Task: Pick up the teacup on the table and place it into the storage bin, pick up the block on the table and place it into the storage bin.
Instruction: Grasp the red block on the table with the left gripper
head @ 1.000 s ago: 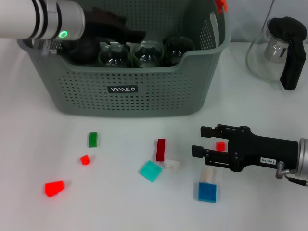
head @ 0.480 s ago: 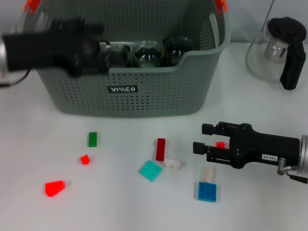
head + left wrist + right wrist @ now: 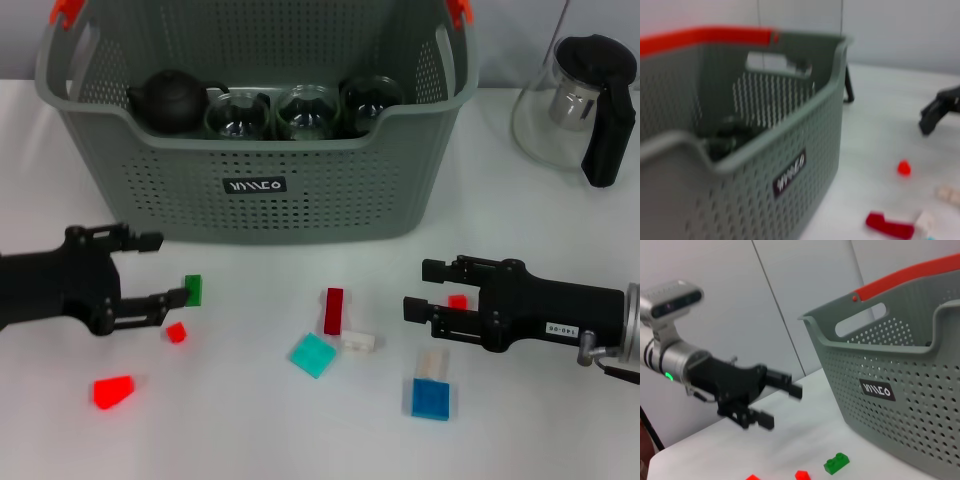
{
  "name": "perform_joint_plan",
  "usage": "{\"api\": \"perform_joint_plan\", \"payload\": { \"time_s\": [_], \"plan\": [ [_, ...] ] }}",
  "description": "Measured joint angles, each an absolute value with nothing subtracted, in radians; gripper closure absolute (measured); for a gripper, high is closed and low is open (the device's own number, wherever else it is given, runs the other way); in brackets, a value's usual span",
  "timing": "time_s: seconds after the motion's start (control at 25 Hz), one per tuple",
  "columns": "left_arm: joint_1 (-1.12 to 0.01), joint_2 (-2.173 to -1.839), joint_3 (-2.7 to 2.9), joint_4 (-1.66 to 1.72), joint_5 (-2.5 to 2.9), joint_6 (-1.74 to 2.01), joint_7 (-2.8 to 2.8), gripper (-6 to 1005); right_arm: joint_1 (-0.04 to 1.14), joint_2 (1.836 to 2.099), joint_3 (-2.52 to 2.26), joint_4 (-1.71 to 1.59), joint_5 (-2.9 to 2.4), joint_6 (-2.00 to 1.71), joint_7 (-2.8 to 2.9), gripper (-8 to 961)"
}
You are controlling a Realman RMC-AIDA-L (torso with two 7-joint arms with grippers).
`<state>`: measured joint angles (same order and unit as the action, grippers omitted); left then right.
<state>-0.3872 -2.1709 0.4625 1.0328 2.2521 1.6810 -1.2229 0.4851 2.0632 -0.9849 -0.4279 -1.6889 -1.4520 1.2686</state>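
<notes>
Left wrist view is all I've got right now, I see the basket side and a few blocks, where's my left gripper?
Observer: The left gripper is low over the table in front of the storage bin, jaws open, holding nothing.
Operator: What's nearest to it?
Observer: A green block lies at its fingertips, with a small red block just beside.
Operator: Anything in the bin yet?
Observer: Yes, a dark teapot and three glass cups sit inside.
Operator: And the other arm?
Observer: The right gripper is open too, low over the table beside a small red piece.
</notes>
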Motion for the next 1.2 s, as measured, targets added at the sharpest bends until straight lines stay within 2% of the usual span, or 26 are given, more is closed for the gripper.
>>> {"api": "perform_joint_plan", "payload": {
  "time_s": [0.08,0.32,1.08,1.2],
  "plan": [
    [-0.386,-2.170,0.455,1.009,2.286,1.651,-1.205,211,0.483,2.063,-0.986,-0.428,-1.689,-1.450,1.269,241],
    [-0.393,-2.170,0.465,0.920,2.333,1.555,-1.160,357,0.477,2.063,-0.986,-0.427,-1.689,-1.450,1.269,240],
    [-0.419,-2.171,0.514,0.827,2.409,1.429,-1.155,518,0.475,2.063,-0.986,-0.425,-1.689,-1.447,1.269,242],
    [-0.421,-2.171,0.514,0.826,2.424,1.426,-1.162,593,0.476,2.063,-0.986,-0.425,-1.689,-1.447,1.269,241]
  ]
}}
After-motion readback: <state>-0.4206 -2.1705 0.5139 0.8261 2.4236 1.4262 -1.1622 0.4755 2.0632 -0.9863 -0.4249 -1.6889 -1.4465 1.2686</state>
